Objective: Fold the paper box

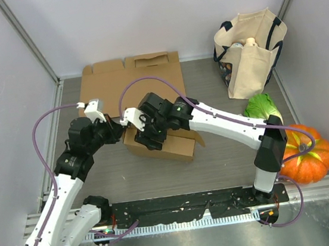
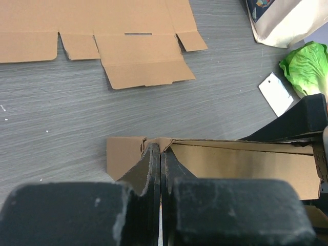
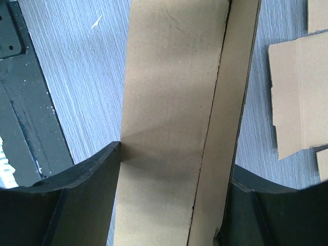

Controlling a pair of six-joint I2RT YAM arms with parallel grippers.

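Both arms hide much of the half-folded paper box [image 1: 176, 148] at the middle of the table [image 1: 218, 167], the left gripper [image 2: 161, 154] pressed together on its thin wall edge, the right gripper [image 3: 174, 164] clamping it across, while the tote bag [image 1: 248, 70] far right holds a barely visible bottle [image 1: 250, 43].

No word, number or brand can be read in any view. The white tag [image 2: 277, 93] on the table, at two o'clock in the left wrist view, shows no legible print. The coloured pattern on the bag [image 1: 251, 52], at one o'clock from above, is too small to read.
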